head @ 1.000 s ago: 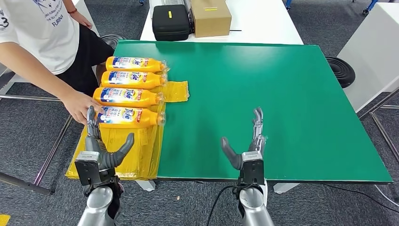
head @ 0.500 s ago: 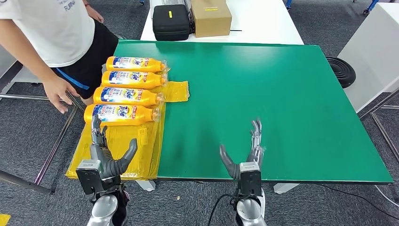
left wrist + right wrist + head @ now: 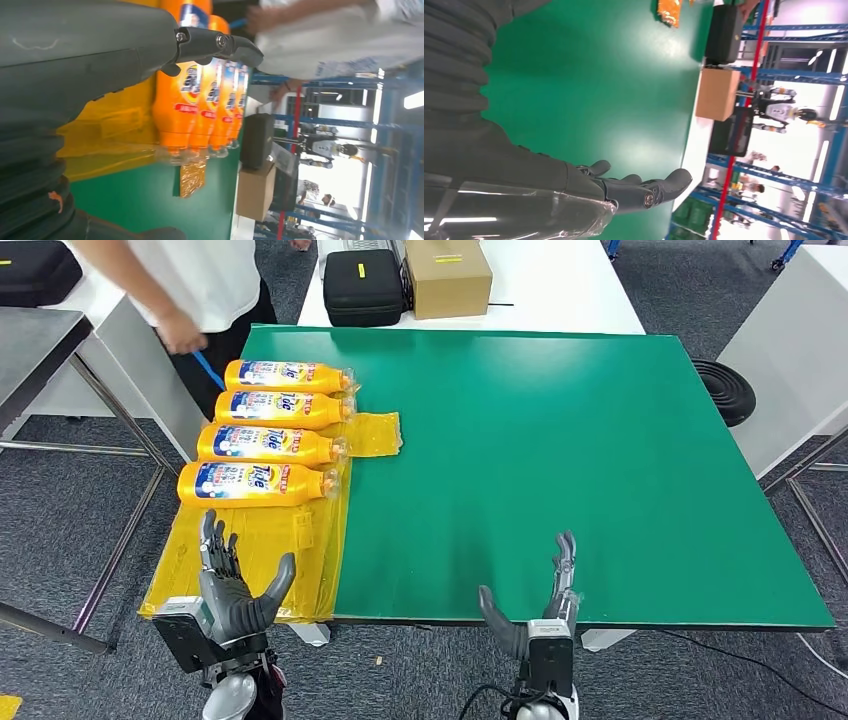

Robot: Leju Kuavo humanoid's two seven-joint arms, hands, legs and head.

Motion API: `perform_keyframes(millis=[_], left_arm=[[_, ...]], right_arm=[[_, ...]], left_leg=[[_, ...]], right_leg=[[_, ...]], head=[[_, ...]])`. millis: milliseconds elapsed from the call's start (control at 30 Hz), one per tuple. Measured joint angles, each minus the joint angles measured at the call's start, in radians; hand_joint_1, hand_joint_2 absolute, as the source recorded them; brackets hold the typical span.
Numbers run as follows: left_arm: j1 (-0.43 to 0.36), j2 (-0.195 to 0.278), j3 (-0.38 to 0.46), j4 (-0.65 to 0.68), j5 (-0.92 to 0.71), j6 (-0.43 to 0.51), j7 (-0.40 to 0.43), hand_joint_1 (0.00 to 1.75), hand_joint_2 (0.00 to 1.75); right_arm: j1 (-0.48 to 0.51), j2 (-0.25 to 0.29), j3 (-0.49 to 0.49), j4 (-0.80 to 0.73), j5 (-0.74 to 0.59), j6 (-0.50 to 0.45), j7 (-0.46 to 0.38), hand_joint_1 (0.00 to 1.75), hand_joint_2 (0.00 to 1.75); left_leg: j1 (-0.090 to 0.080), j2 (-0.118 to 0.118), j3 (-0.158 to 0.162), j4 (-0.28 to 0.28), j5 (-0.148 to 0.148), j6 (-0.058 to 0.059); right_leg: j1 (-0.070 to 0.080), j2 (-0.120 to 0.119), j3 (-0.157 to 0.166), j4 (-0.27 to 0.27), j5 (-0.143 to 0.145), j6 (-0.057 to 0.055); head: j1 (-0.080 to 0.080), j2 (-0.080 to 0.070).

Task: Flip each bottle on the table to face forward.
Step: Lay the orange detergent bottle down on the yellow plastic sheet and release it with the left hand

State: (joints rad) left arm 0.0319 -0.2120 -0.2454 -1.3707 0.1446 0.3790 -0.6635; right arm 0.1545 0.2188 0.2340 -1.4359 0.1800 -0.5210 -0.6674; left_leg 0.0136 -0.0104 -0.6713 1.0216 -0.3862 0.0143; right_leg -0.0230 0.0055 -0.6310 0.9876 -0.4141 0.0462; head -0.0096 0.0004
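Several orange Tide bottles lie side by side on the left of the green table (image 3: 560, 440), caps pointing right, blue labels up. The nearest bottle (image 3: 255, 483) rests on yellow plastic sheeting (image 3: 250, 560); beyond it lie the second bottle (image 3: 265, 444), the third bottle (image 3: 283, 408) and the farthest bottle (image 3: 287, 375). The same row of bottles (image 3: 192, 95) shows in the left wrist view. My left hand (image 3: 232, 590) is open, upright, near the sheeting's front edge, short of the nearest bottle. My right hand (image 3: 545, 605) is open at the table's front edge, holding nothing.
A person (image 3: 190, 280) stands at the table's far left corner, one hand (image 3: 180, 337) near the farthest bottle. A black case (image 3: 362, 285) and a cardboard box (image 3: 446, 275) sit on the white table behind. A small flap of the yellow plastic sheeting (image 3: 373, 432) lies by the bottle caps.
Both my hands have drawn back toward me and lower. The person let go of the nearest bottle, left shifted leftwards, and stepped away to the far left corner.
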Motion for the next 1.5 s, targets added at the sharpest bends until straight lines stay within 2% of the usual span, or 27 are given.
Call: perform_keyframes(millis=[33,167,400,733,1100,1500], left_arm=[[0.001,0.000,0.001,0.005,0.024,0.000,0.003,0.00,1.75],[0.007,0.000,0.014,0.027,0.092,-0.009,0.013,0.00,1.75],[0.010,0.000,0.042,0.043,0.104,0.007,0.015,0.00,1.75],[0.023,0.009,0.062,-0.002,0.094,0.048,0.014,0.00,1.75],[0.047,0.034,0.039,-0.083,0.012,0.071,0.028,0.00,1.75],[0.028,0.063,0.016,-0.099,-0.042,0.059,0.059,0.00,1.75]], right_arm=[[0.007,-0.002,0.000,-0.004,-0.006,0.000,0.006,0.00,0.00],[0.030,-0.008,-0.001,-0.018,-0.026,-0.001,0.026,0.00,1.75],[0.018,-0.010,0.007,-0.012,-0.074,-0.005,-0.022,0.00,1.75],[-0.053,-0.010,0.090,-0.017,-0.105,-0.060,-0.030,0.00,1.75],[-0.084,-0.006,0.134,0.014,-0.118,-0.042,-0.030,0.00,1.75],[-0.091,-0.006,0.155,0.032,-0.124,-0.049,-0.030,0.00,1.75]], left_leg=[[0.000,0.000,0.000,0.000,0.000,0.000],[0.000,0.000,0.000,0.000,0.000,0.000],[0.000,0.000,0.000,0.000,0.000,0.000],[0.000,0.000,0.000,0.000,0.000,0.000],[0.000,0.000,0.000,0.000,0.000,0.000],[0.000,0.000,0.001,0.000,0.000,0.000]], right_leg=[[0.000,0.000,0.000,0.000,0.000,0.000],[0.000,0.000,0.000,0.000,0.000,0.000],[0.000,0.000,0.001,0.000,0.000,0.000],[0.000,0.000,0.001,0.000,0.000,0.000],[0.000,0.000,0.001,0.000,-0.001,0.000],[0.000,0.000,0.001,0.000,0.000,0.000]], head=[[0.000,0.000],[0.000,0.000],[0.000,0.000],[0.000,0.000],[0.000,0.000],[0.000,0.000]])
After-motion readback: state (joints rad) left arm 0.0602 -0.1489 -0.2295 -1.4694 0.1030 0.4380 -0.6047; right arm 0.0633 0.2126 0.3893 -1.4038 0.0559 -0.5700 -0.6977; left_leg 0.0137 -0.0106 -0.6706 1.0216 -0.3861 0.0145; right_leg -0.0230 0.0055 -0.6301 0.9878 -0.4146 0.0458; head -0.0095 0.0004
